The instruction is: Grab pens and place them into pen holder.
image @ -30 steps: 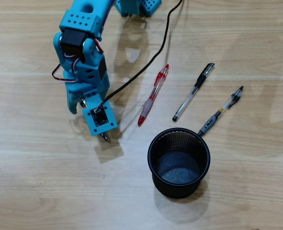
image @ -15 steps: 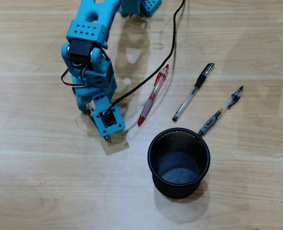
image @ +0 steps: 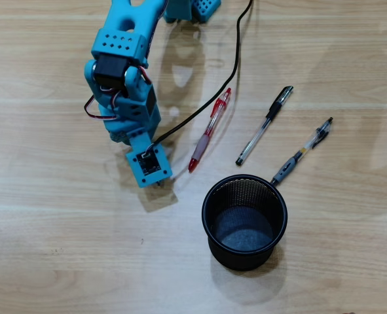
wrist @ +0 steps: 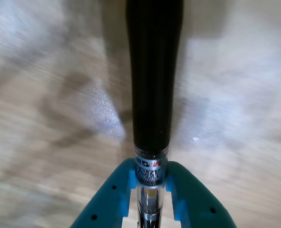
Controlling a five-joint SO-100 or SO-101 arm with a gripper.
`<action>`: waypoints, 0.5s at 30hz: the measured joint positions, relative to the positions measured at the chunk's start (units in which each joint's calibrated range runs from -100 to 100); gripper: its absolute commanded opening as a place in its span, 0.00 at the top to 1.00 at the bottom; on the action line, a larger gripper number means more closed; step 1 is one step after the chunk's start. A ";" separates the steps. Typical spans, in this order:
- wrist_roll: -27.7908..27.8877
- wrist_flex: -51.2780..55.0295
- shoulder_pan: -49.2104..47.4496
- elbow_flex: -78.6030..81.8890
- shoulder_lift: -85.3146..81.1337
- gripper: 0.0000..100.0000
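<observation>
In the wrist view my gripper [wrist: 150, 175] is shut on a black pen [wrist: 153, 85] at its silver printed band, and the black barrel points away over the wooden table. Seen from overhead, the blue arm's gripper [image: 155, 182] hangs left of the pen holder [image: 205, 210], mostly hidden under the wrist camera, and the held pen is barely visible. Three pens lie on the table behind the holder: a red one [image: 209, 129], a clear one with a black cap [image: 264, 125], and a clear one with a grey sleeve [image: 301, 152] whose tip nearly touches the holder's rim.
A black cable [image: 227, 59] runs from the top edge down to the wrist camera, passing close to the red pen. The arm's base [image: 190, 8] sits at the top edge. The wooden table [image: 62, 248] spreads left of and in front of the holder.
The arm has swung right, carrying the gripper and held pen closer to the red pen and the holder. The pens on the table have not moved.
</observation>
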 measured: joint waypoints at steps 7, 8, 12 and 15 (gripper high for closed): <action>0.00 7.01 -0.27 -11.10 -6.79 0.98; 0.00 7.09 -0.27 -11.45 -8.23 0.98; 0.00 7.53 -0.90 -11.54 -14.59 0.98; -0.26 7.53 -2.98 -11.54 -19.25 0.98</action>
